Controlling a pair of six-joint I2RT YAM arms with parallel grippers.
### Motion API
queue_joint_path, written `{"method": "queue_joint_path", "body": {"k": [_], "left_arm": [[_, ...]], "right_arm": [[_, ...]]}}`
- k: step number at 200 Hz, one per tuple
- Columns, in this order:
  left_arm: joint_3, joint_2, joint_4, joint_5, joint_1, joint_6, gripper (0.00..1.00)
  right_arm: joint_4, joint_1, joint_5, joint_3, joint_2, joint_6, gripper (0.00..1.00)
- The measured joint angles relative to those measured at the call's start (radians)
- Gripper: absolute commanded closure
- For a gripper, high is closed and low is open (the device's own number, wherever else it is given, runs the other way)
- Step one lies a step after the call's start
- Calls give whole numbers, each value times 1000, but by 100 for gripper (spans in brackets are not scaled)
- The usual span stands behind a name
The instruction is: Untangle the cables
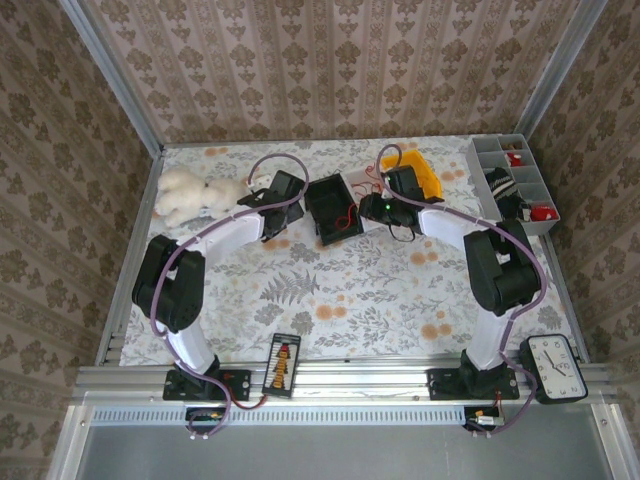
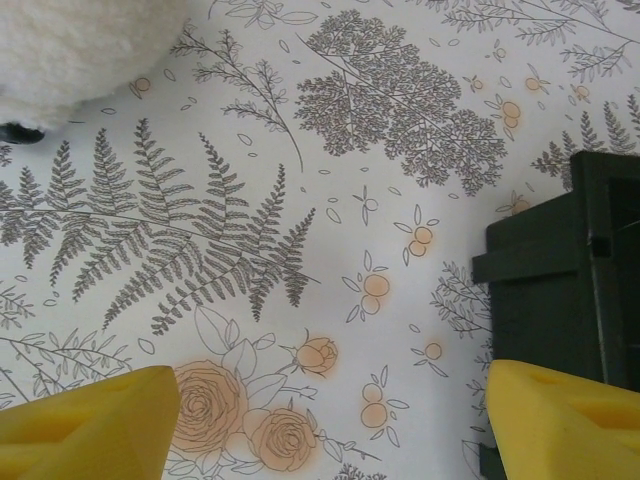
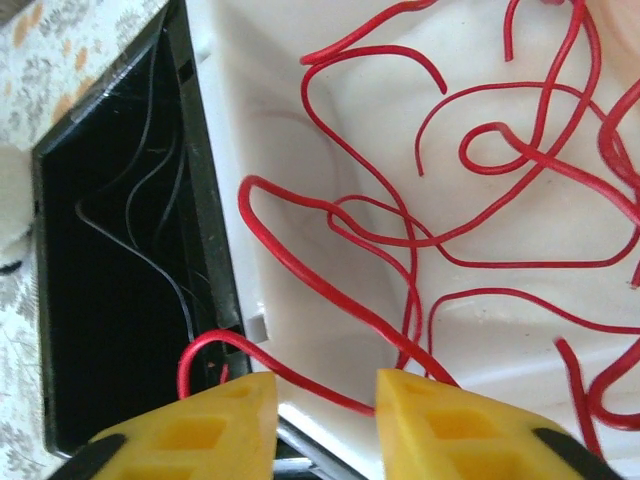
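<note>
Damask wallpaper closes in three sides of a desk (image 1: 330,300) covered in a fern-and-flower cloth. Two arms reach forward from its near edge, each bent at the elbow and angled inward toward the middle. The left fingers (image 2: 90,420) hover over bare cloth, spread wide with nothing between them; one black bin (image 2: 560,270) sits just off the right-hand fingertip, and one white plush toy (image 2: 70,50) lies well ahead on the other side. The right fingers (image 3: 215,425) point down over the seam where that black bin meets one white tray (image 3: 300,110). They stand slightly apart, clamping nothing. The cables (image 3: 430,240) lie mostly ahead of these fingers as a loose sprawl of red wires in the white tray, too overlapped to count. One red strand loops over the bin wall and crosses just beyond the fingertips. Three or so dark strands (image 3: 140,250) rest inside the black bin. One grey compartment box (image 1: 515,180) sits outward of the right arm, and one clock (image 1: 553,367) beside its base.
</note>
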Motion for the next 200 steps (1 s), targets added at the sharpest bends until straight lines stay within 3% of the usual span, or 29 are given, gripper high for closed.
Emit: {"method": "queue_joint_path", "body": {"k": [56,122,174,192,200], "left_arm": [[0,0,-24,-6,0,-6,20],[0,0,-27,-6,0,-6,20],[0,1,12,39,-1,19,20],[-2,0,56,48,-6,41,18],[-10,-3,80,44,-8,49,16]], "right_arm": [[70,-5,-26,5,24,15,94],[102,-27,-64,-16,39,34,99],[105,-29,-77,-30,29,32,92],[106,-35,-55,-71,-18,26,83],[105,-41,-27,-100,-53,24,74]]}}
